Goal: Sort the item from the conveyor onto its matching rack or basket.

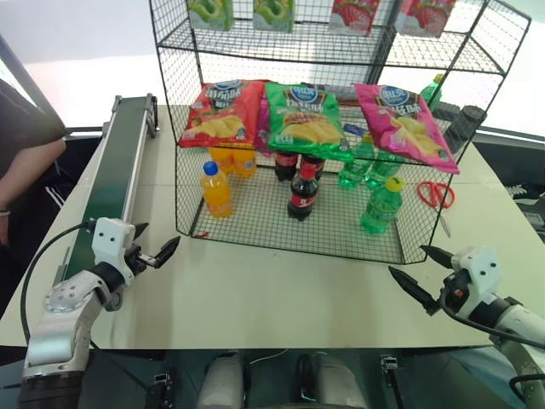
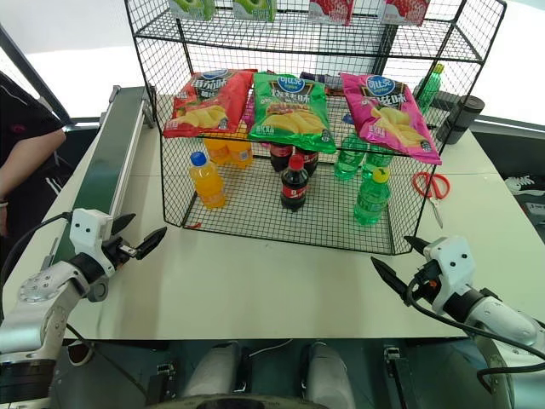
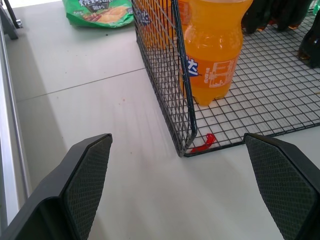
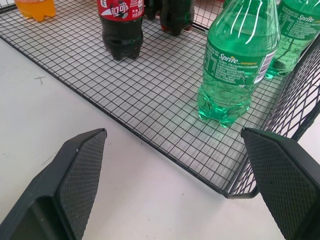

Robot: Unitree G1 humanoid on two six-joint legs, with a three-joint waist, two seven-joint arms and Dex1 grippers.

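Note:
The item, a green soda bottle with a yellow cap, stands upright on the bottom tier of the black wire rack, near its front right corner; the right wrist view shows it close up. The dark green conveyor runs along the table's left side with nothing on its belt. My left gripper hovers open and empty over the table by the rack's front left corner. In front of the rack's right corner, my right gripper is also open and empty, a short way from the bottle.
An orange-drink bottle and a cola bottle stand on the same tier, with more bottles behind. Chip bags lie on the tier above. Red scissors lie right of the rack. A person's arm is beside the conveyor.

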